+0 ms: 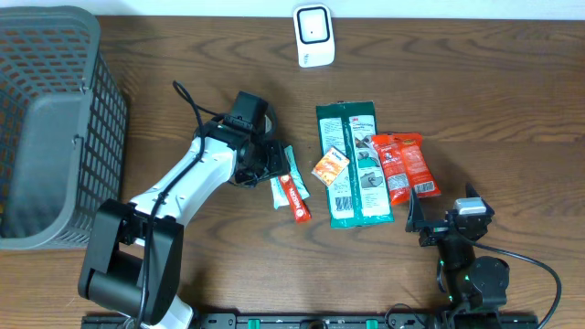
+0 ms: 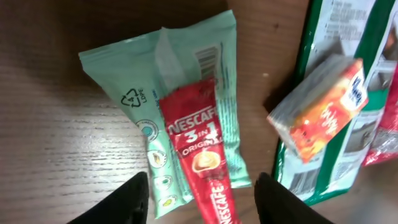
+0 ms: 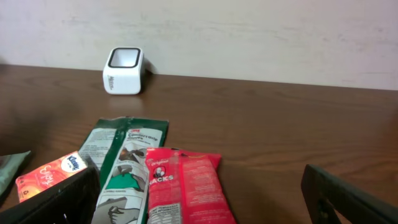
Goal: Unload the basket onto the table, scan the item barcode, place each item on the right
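The white barcode scanner (image 1: 313, 35) stands at the table's far edge, also visible in the right wrist view as the scanner (image 3: 123, 62). A red Nescafe stick (image 2: 200, 155) lies on a mint green packet (image 2: 149, 106) on the table. My left gripper (image 2: 202, 202) hovers over them, open, with its black fingertips (image 2: 127, 202) on either side of the stick's lower end and clear of it. From overhead the left gripper (image 1: 268, 166) sits just left of the stick (image 1: 294, 196). My right gripper (image 3: 199, 211) is wide open and empty, facing a red snack packet (image 3: 186, 186).
A grey mesh basket (image 1: 55, 119) fills the far left. A long green package (image 1: 355, 164) with an orange tissue pack (image 1: 331, 166) on it lies mid-table, the red snack packet (image 1: 404, 166) beside it. The right gripper (image 1: 443, 210) rests near the front edge.
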`<action>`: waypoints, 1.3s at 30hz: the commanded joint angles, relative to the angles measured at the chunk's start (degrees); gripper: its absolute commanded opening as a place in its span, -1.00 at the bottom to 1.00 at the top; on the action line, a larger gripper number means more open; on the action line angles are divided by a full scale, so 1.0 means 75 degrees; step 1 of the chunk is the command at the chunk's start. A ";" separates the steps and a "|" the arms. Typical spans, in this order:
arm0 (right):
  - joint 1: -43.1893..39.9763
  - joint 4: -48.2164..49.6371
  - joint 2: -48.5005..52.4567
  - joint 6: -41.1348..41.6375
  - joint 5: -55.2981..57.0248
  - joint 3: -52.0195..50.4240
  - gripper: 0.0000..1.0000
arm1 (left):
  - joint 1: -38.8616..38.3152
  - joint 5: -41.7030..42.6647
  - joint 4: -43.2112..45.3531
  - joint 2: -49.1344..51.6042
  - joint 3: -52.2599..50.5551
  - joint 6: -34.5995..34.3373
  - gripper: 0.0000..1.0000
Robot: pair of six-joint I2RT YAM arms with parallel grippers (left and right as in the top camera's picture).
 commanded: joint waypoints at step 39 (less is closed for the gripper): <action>-0.0050 -0.0023 -0.0035 -0.0087 -0.0032 -0.0009 0.99 | -0.1623 -0.3625 0.0102 -0.0102 -0.0245 -0.1600 0.15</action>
